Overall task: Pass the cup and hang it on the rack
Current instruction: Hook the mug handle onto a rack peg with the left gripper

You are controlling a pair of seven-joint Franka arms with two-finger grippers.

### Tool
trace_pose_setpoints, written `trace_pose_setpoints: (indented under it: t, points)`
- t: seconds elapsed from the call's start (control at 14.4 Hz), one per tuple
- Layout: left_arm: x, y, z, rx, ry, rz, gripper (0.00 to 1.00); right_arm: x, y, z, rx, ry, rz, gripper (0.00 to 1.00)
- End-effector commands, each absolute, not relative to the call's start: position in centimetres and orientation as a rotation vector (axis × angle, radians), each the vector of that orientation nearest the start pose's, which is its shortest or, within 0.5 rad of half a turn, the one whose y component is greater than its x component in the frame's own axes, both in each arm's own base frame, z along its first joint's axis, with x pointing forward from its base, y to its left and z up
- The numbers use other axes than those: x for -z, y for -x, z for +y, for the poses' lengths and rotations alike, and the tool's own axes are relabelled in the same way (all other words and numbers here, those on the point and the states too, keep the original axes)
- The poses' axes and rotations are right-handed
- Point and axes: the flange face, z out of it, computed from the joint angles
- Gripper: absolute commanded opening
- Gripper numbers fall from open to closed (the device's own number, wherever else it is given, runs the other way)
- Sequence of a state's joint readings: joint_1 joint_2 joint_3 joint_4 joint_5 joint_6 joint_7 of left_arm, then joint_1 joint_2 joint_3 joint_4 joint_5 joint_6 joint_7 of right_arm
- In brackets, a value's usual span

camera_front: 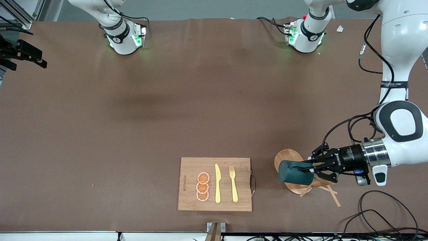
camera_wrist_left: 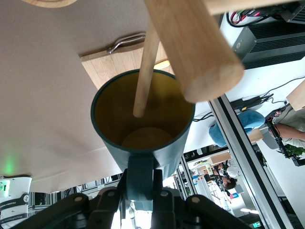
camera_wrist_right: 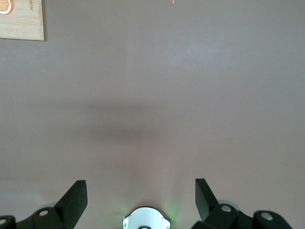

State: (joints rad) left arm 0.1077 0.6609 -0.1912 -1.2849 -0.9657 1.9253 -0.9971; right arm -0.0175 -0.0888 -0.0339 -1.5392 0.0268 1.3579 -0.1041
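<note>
Brown table (camera_front: pixel 133 117) below; my left gripper (camera_front: pixel 312 169) clamps the dark teal cylindrical cup's (camera_front: pixel 296 173) handle over the light wooden peg rack (camera_front: pixel 290 162), a peg inside it; right gripper (camera_wrist_right: pixel 141 195) waits high, fingers apart.

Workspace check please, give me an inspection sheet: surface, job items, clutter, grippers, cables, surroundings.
Surface: brown table, bare across the middle.
Cup: teal cup on its side, held over the rack; in the left wrist view a peg reaches into its mouth.
Rack: wooden rack, toward the left arm's end of the table.
Clutter: board beside the rack, with three orange slices, a knife and a fork.
Grippers: left gripper shut on the cup's handle; right gripper open over bare table, waiting.
Cables: black cables looped near the left arm.
Surroundings: silver clamp at the table edge.
</note>
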Motion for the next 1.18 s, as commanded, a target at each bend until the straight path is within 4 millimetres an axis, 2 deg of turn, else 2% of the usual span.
trace_pose_setpoints:
  t: [0.0,0.14,0.21,0.76,1.11]
  points:
    - [-40.5,-74.3,-7.8,0.650,-1.713,1.310,0.00,-66.9,-50.3,-2.3,-0.149,3.106,-0.106,1.00]
    - [-40.6,-74.3,-7.6,0.646,-1.712,1.312,0.00,-66.9,-50.3,-2.3,-0.149,3.106,-0.106,1.00]
    - [-40.6,-74.4,-6.9,0.640,-1.705,1.317,0.00,-67.0,-50.3,-2.3,-0.145,3.107,-0.106,1.00]
    - [-40.3,-74.4,-6.5,0.628,-1.712,1.306,0.00,-67.0,-50.4,-2.1,-0.138,3.108,-0.110,1.00]
    - [-40.0,-74.5,-5.1,0.604,-1.715,1.300,0.00,-67.0,-50.4,-2.1,-0.140,3.107,-0.111,1.00]
